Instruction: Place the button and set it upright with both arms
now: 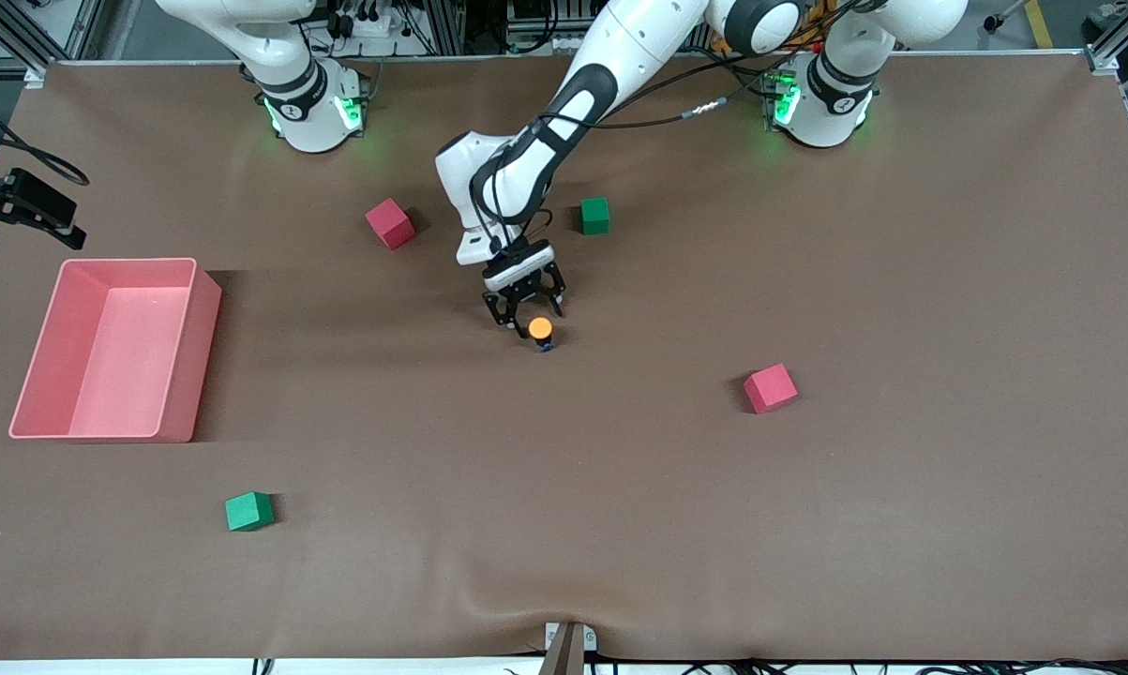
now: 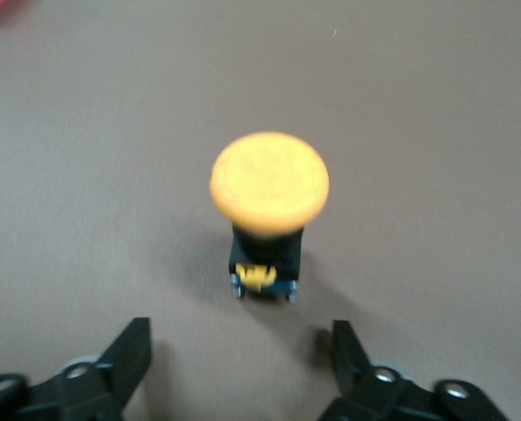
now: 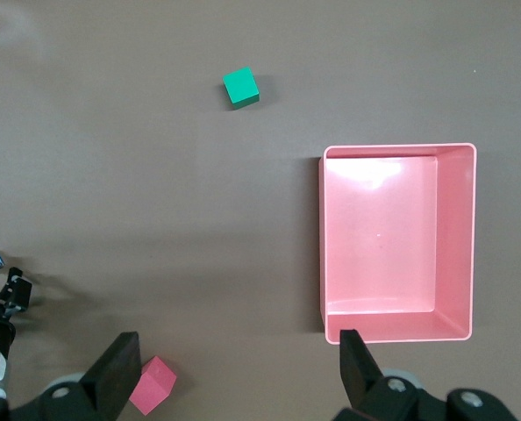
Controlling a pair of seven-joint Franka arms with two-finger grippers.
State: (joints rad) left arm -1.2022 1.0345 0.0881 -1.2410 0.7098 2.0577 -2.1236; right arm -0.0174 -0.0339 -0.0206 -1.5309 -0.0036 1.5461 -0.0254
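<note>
Item: button. Orange cap up, black body and blue base on the table mat, near mid-table. Stands upright, free of any finger.

Item: left gripper. Low over the mat just beside the button; fingers spread, pinching nothing, the button apart from both.

Item: right gripper. High above the right arm's end of the table, beside the pink bin; fingers spread, empty; arm waits.

Other stock: two pink cubes, two green cubes, scattered, well apart from the button.

Status, judged: placing and uprighting look done; only the left arm's retreat appears left.
</note>
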